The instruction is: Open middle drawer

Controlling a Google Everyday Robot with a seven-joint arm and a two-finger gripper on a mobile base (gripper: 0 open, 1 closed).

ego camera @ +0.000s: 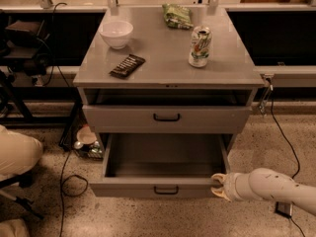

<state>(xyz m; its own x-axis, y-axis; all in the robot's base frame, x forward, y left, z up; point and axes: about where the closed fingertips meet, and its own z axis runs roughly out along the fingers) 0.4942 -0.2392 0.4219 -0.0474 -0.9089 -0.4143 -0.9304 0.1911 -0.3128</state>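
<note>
the arm (279,187) comes in low from the right, almost level, and its pincer (218,186) is at the right end of the front panel of the middle drawer (128,187); if it is wide or clamped i cannot tell. the drawer is pulled far out, so the opening step seems nearly finished. the next move, i judge, calls for a straight retreat without pushing the drawer in. behind, the upper drawer (167,117) sits under the surface (163,63).
</note>
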